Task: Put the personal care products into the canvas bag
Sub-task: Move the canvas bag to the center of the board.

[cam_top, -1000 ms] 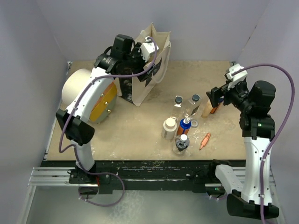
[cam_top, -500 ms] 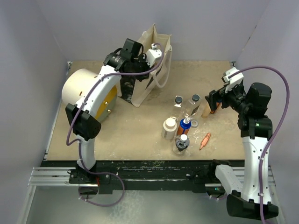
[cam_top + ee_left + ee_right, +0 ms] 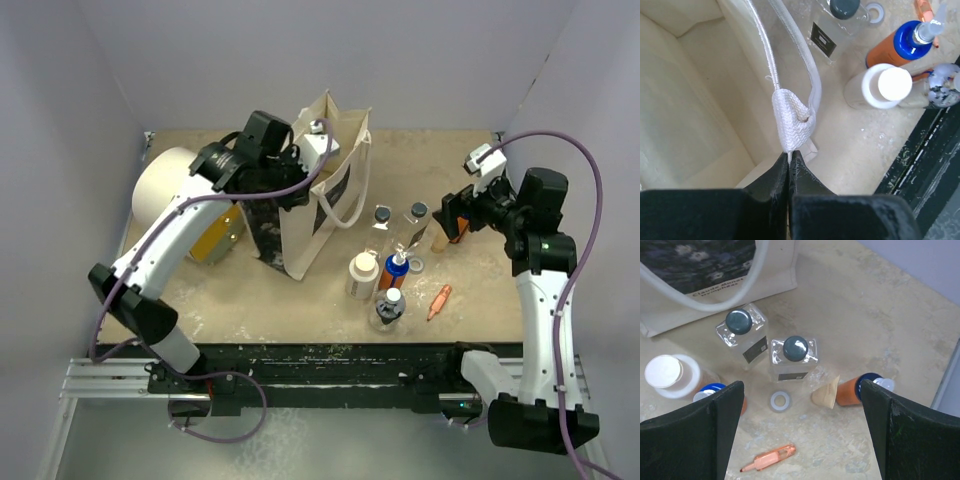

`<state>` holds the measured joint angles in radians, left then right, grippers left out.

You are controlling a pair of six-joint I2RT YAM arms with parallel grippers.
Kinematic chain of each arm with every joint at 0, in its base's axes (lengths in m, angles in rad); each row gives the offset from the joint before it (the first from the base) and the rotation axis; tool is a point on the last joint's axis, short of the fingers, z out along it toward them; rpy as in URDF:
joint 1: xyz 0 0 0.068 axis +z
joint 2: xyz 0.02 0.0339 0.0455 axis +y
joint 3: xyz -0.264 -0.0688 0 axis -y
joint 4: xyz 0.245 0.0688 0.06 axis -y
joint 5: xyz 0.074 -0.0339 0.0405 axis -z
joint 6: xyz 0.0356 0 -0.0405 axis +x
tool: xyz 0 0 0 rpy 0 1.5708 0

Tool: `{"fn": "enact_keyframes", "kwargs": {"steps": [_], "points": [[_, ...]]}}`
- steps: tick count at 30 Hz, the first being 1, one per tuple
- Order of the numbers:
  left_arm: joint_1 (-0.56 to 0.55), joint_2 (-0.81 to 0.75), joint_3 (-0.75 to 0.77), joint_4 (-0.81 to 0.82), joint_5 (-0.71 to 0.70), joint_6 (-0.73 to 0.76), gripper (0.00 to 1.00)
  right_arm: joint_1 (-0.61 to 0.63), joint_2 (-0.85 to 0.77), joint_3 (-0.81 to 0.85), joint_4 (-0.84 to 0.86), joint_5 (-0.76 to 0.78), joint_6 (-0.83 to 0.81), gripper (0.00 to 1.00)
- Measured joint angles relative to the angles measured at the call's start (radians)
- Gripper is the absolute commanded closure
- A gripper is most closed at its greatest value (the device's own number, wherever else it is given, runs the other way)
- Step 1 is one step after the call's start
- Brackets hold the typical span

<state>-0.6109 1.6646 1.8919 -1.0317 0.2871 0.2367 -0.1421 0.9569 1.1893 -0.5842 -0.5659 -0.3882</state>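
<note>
Canvas bag (image 3: 318,195) upright, upper centre of top view; left gripper (image 3: 790,159) clenched on its rim. Thin pinch could slip, mouth sagging shut. Personal care products (image 3: 388,270) cluster lower right of bag; right gripper (image 3: 800,387) agape above, could topple neighbours.

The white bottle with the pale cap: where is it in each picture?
Top view: white bottle stands near the centre, right of the bag.
Left wrist view: right side, beside the orange bottle.
Right wrist view: left edge, just below the middle.
Shared landmark: the small ring.
</note>
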Motion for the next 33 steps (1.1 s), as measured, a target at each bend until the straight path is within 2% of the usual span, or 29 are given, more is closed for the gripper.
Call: {"fn": "enact_keyframes", "kwargs": {"steps": [6, 15, 22, 33], "points": [[-0.001, -0.173, -0.172, 0.000, 0.029, -0.018, 0.90, 0.002, 0.048, -0.001, -0.017, -0.008, -0.003, 0.00], [-0.013, -0.298, -0.362, 0.044, 0.134, -0.009, 0.61, 0.080, 0.081, -0.093, 0.068, 0.010, -0.002, 0.00], [-0.013, -0.346, -0.393, 0.063, 0.241, 0.013, 0.42, 0.229, 0.177, -0.166, 0.174, 0.128, -0.005, 0.00], [-0.013, -0.417, -0.393, 0.059, 0.344, 0.119, 0.24, 0.242, 0.245, -0.175, 0.293, 0.235, -0.018, 0.00]]}}
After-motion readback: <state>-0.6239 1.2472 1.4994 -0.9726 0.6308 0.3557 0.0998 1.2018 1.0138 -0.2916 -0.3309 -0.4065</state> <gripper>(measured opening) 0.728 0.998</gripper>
